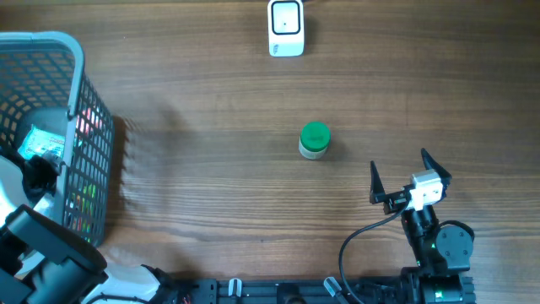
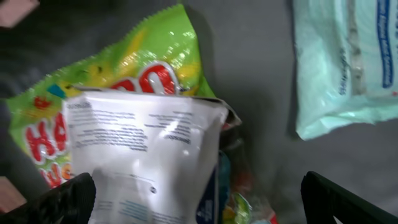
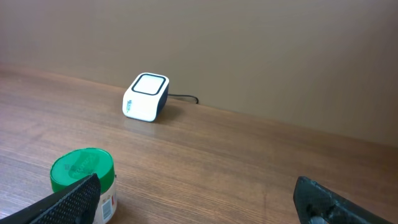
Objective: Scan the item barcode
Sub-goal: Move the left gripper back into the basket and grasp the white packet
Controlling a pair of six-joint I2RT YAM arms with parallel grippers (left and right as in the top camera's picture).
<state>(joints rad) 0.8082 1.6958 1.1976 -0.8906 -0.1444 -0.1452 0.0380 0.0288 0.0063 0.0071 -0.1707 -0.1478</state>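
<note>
**Both claws released, jar standing alone mid-table**

The green-lidded jar (image 1: 315,140) stands upright mid-table, well apart from the white scanner (image 1: 286,28) at the far edge. The right gripper (image 1: 409,173) sits near and right of the jar, spread wide and holding nothing. The left gripper (image 2: 199,198) hangs released inside the grey basket (image 1: 80,51) at the left, over a white pouch (image 2: 143,149) lying on a green sweet bag (image 2: 149,56), with a pale pack (image 2: 342,62) beside them

Warm brown surface (image 1: 211,101) with fine wood grain. A jar (image 1: 315,140) has a bright green lid and a white label. The scanner (image 1: 286,27) is white with a dark-framed window. Grey mesh basket (image 1: 94,169). Yellow-green candy bag (image 2: 149,56) with red lettering, white pouch (image 2: 143,143) with small dark print, pale mint packet (image 2: 342,68) printed in blue. The right tool (image 1: 398,160) is black.
</note>
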